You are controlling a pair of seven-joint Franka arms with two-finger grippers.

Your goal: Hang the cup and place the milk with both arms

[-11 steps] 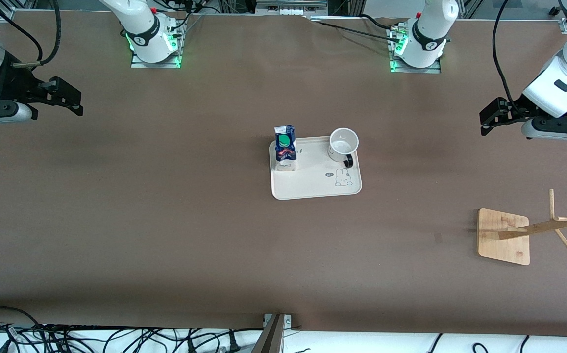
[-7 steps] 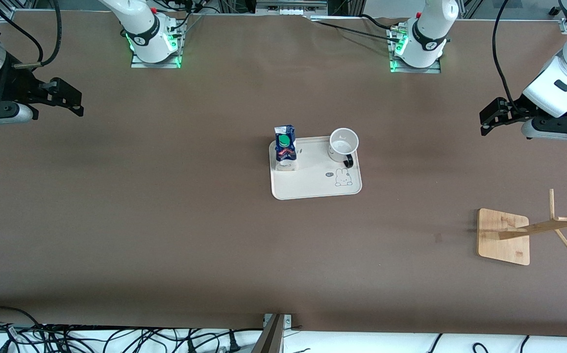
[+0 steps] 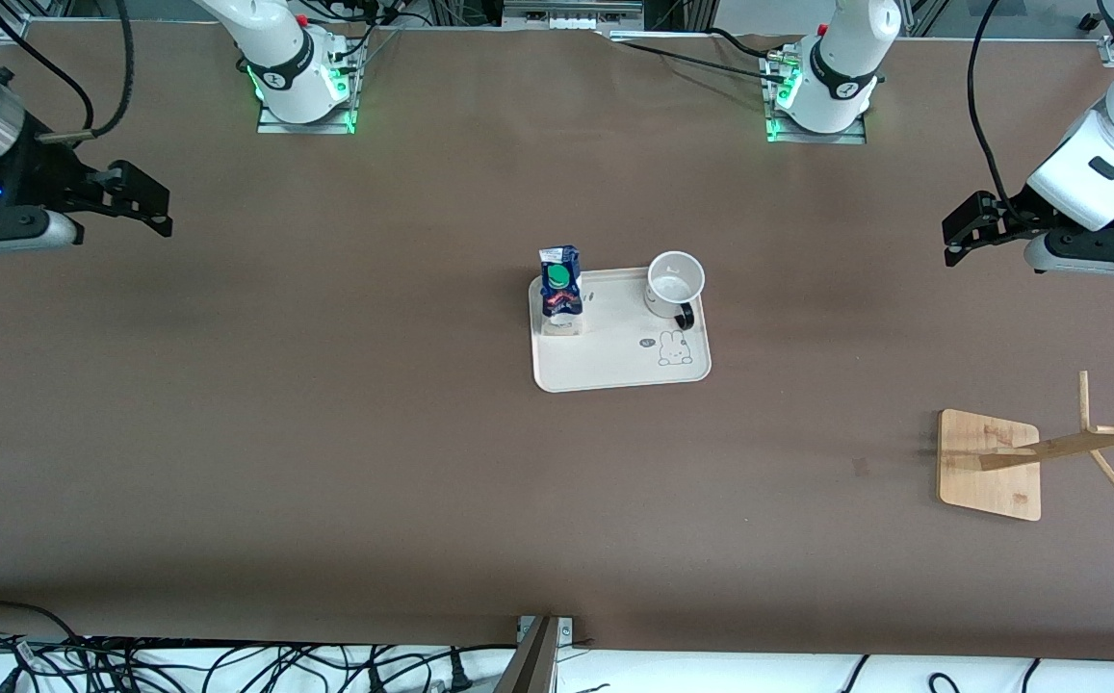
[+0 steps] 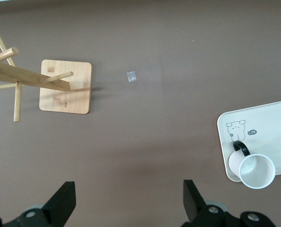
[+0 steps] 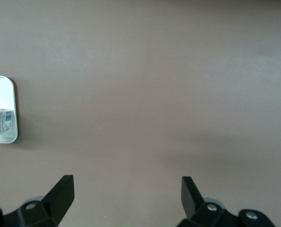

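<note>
A cream tray (image 3: 614, 371) with a rabbit drawing sits in the middle of the brown table (image 3: 325, 433), and everything else is placed from it. The milk (image 3: 559, 284) stands upright on the tray's corner toward the right arm's end, at the edge farther from the front camera. The cup (image 3: 675, 282) stands upright and empty on the tray's corner toward the left arm's end, its black handle turned toward the rabbit print. A wooden cup rack (image 3: 1038, 457) with a square base stands well apart from the tray, toward the left arm's end and nearer the front camera. The left gripper (image 3: 953, 234) hangs in the air over bare table well apart from the tray, at the left arm's end; its fingers (image 4: 62, 203) are spread wide with nothing between them. The right gripper (image 3: 154, 204) hangs over bare table well apart from the tray at the right arm's end, fingers (image 5: 62, 191) likewise spread wide and holding nothing
</note>
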